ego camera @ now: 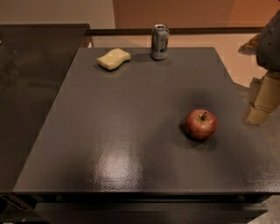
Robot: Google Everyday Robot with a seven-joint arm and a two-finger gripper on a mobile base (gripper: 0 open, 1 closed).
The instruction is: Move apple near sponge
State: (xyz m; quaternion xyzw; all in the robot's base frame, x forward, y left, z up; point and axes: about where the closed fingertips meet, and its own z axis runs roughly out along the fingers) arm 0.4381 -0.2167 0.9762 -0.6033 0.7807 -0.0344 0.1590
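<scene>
The near part of the dark grey table point(131, 131) carries a pale patch of reflected light just behind its front edge. Farther in, on the right half of the top, the apple point(201, 124) sits upright with its short dark stem pointing up and a soft shadow around its base. To the right of it, past the table's right edge and a little farther back, the gripper point(262, 103) hangs at the border of the view, tan and blocky under a grey arm link, well apart from the apple and touching nothing on the table; whether it is spread or closed I cannot tell. Along the left side lies a darker, glossy surface point(30, 87). At the far edge the sponge point(113, 58) lies flat toward the left, well apart from the apple, which is diagonally across the top from it. Near the sponge's right stands the can point(160, 41), upright. Behind them runs an orange wall point(175, 13).
</scene>
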